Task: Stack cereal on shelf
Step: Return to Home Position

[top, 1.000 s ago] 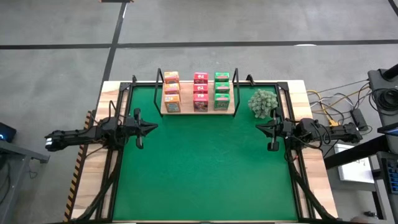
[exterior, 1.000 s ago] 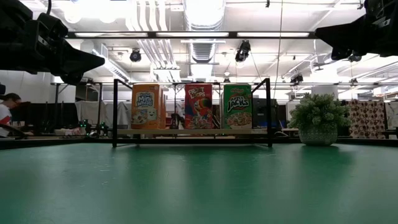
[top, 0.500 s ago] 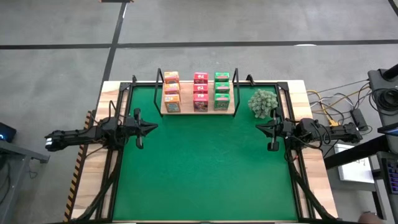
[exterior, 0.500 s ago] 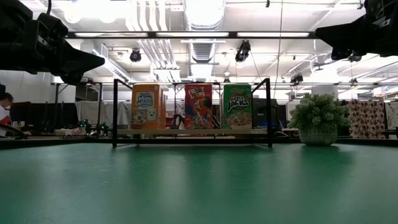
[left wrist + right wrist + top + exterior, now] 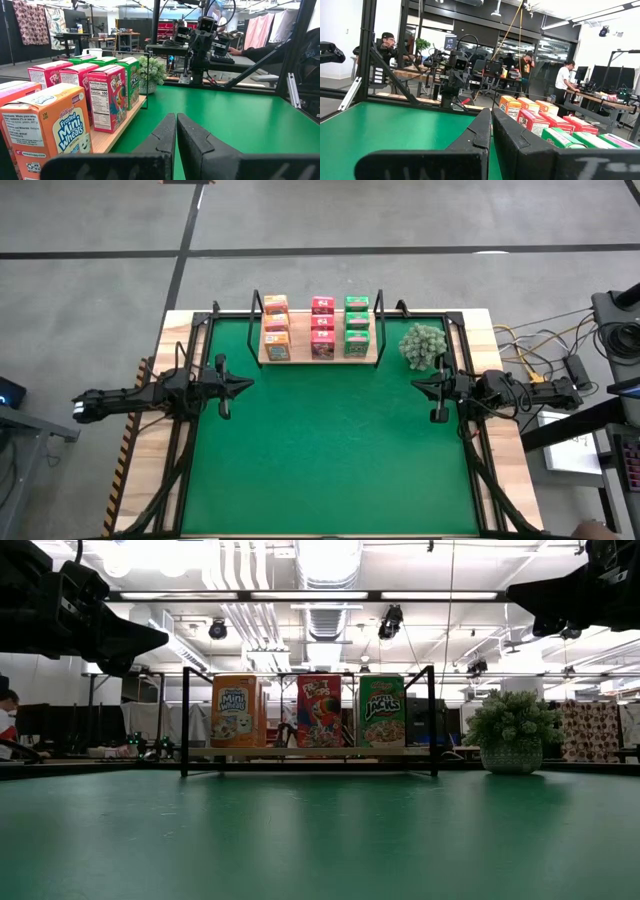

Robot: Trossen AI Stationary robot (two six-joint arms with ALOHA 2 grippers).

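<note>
Nine small cereal boxes stand upright on their bases on the wooden shelf (image 5: 318,360) at the table's far side, in three rows: orange (image 5: 276,325), pink (image 5: 322,327), green (image 5: 357,325). In the low view the front boxes (image 5: 324,711) face me between the black wire uprights. My left gripper (image 5: 246,386) hovers at the mat's left edge, shut and empty, its fingers (image 5: 176,131) together. My right gripper (image 5: 418,386) hovers at the right edge, shut and empty (image 5: 491,125).
A fuzzy grey-green plant ball (image 5: 423,344) in a pot stands right of the shelf, close to my right gripper. The green mat (image 5: 330,450) lies open between the arms and toward the near edge. People sit at desks beyond the table.
</note>
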